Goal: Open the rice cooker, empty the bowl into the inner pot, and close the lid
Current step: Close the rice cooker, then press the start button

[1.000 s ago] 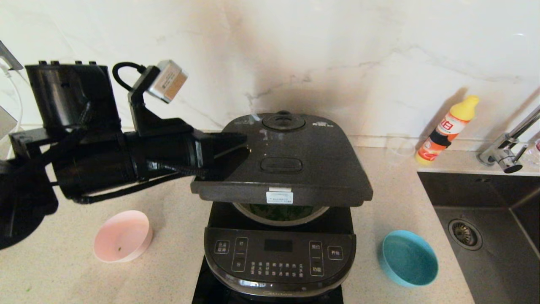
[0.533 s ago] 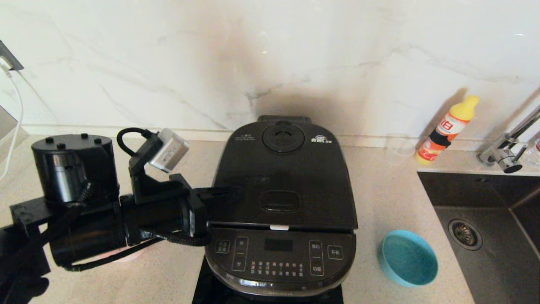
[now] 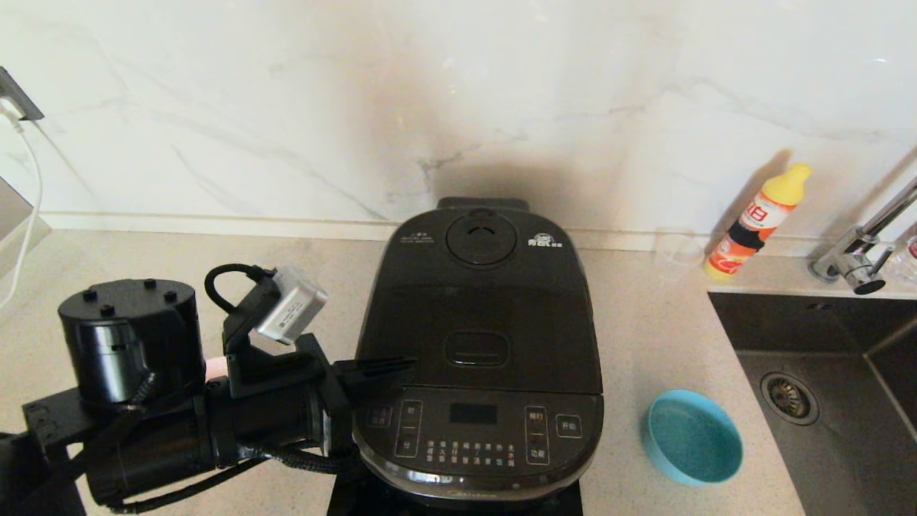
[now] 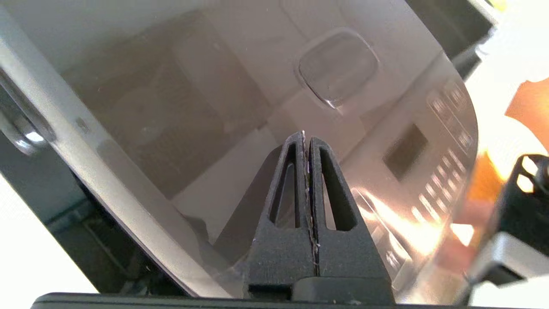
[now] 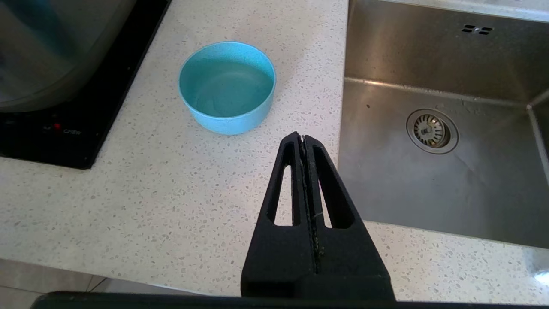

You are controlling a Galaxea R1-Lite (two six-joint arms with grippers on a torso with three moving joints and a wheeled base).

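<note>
Now the large black rounded-square rice cooker [image 3: 478, 358] stands in the middle of the pale speckled counter [image 3: 645, 308], and its black hinged lid [image 3: 480, 301] lies flat, flush above the front button panel, so the inner pot is hidden. The left gripper [image 3: 401, 364] rests with its fingers pressed together and empty at the lid's front left corner, just left of the oval latch button [image 3: 476, 348]; the left wrist view shows the tips over the glossy lid surface, though contact cannot be judged. The right gripper [image 5: 303, 138] is also closed on nothing, hovering over the counter to the cooker's right, near a teal-blue round bowl [image 3: 693, 437] and the steel sink [image 3: 824, 401]. The pale pink bowl shows only as a sliver behind the left arm [image 3: 213, 369], to the cooker's left.

The lid looks stiff, smooth and slippery, and probably spring-loaded at the rear hinge. Pinching it is unpromising; a firm downward push near the front edge, beside the latch button, seems the best place to act. The cooker looks heavy enough to stay put under that push.
</note>
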